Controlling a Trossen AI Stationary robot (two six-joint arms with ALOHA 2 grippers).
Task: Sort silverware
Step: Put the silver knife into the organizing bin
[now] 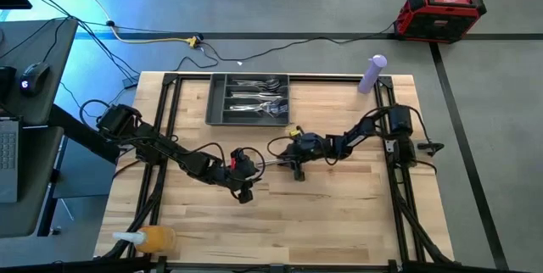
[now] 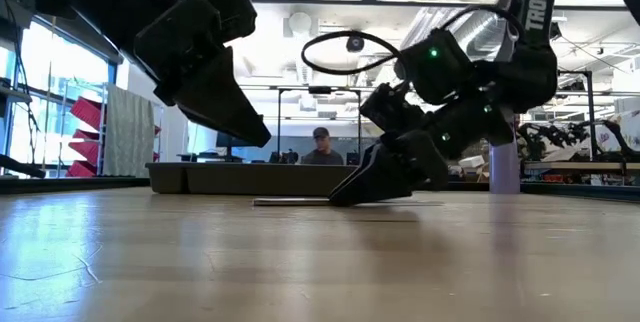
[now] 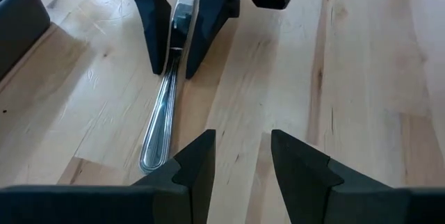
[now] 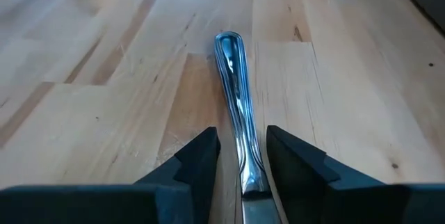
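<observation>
from above, the right end effector (image 1: 297, 156) is seen low over the middle of the wooden tabletop (image 1: 339, 214), with the left end effector (image 1: 243, 181) just beside it, released and holding nothing. the dark grey tray (image 1: 216, 103) lies at the far edge, already holding several pieces of silverware (image 1: 259, 99); a purple bottle (image 1: 372, 75) stands near the far right corner and a yellow spray bottle (image 1: 153, 240) near the front left corner.

at tabletop height, the right end effector (image 2: 375, 184) is tipped down until its tips meet the wood, where a flat utensil (image 2: 295, 201) lies. the tray (image 2: 240, 177) is seen behind, and beyond it a workshop room with a seated person (image 2: 322, 148).

in the left wrist view, the utensil handle (image 3: 161, 123) is shown flat on the wood, straddled by the right end effector (image 3: 175, 64), while the left arm's own fingers (image 3: 198, 161) are spread apart.

in the right wrist view, the handle (image 4: 236, 106) runs between the fingers (image 4: 198, 158), which are parted on either side with small gaps, so nothing is yet clenched. the handle should be kept centred and the tips pressed to the wood before closing, since a thin, slick piece is judged likely to slip or pivot. it should then be lifted level and carried to the matching tray compartment.
</observation>
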